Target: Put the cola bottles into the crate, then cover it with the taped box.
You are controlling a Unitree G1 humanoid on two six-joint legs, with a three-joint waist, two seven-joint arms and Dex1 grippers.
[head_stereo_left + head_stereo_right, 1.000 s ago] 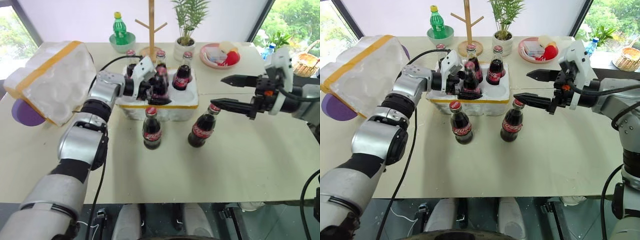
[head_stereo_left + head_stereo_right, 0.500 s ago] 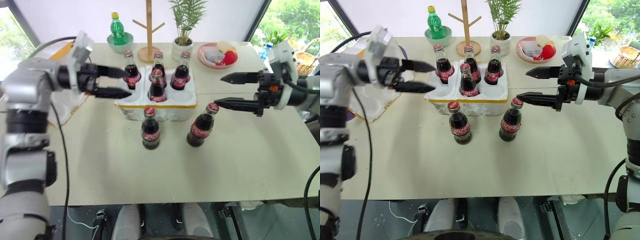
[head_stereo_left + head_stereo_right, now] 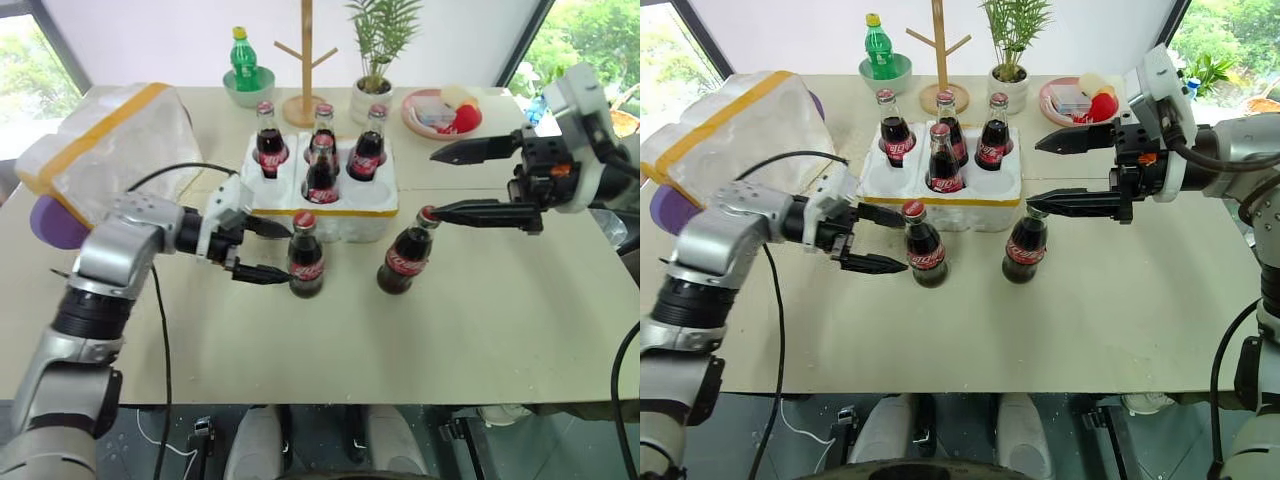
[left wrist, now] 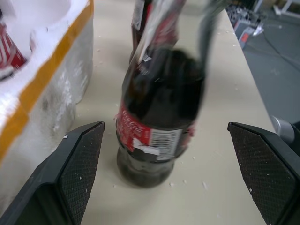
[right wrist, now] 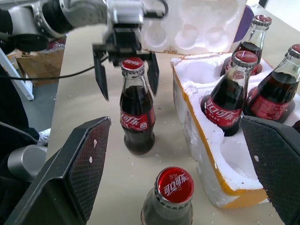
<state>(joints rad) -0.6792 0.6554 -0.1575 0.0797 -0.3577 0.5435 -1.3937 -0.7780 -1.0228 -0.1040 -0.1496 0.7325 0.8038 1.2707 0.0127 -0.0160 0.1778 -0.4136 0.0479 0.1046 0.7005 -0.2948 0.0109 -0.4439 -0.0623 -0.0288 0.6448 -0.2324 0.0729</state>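
Note:
The crate (image 3: 345,215), a low white foam block with a yellow band, stands mid-table and holds several cola bottles (image 3: 321,172). Two more cola bottles stand on the table in front of it, one to the left (image 3: 304,256) and one to the right (image 3: 405,256). My left gripper (image 3: 277,252) is open, level with the left loose bottle, which stands just ahead of its fingertips (image 4: 158,123). My right gripper (image 3: 433,184) is open, its lower finger just over the right bottle's cap (image 5: 173,184). The taped box (image 3: 110,150) lies tilted at the table's left.
A purple object (image 3: 48,222) sits under the taped box. At the back stand a green plastic bottle in a bowl (image 3: 243,62), a wooden branch stand (image 3: 305,52), a potted plant (image 3: 377,62) and a pink plate of food (image 3: 441,111).
My left gripper left the bottle in the crate's front well, swung out to the left, then came down in front of the crate beside the left loose bottle. The right gripper hardly moved.

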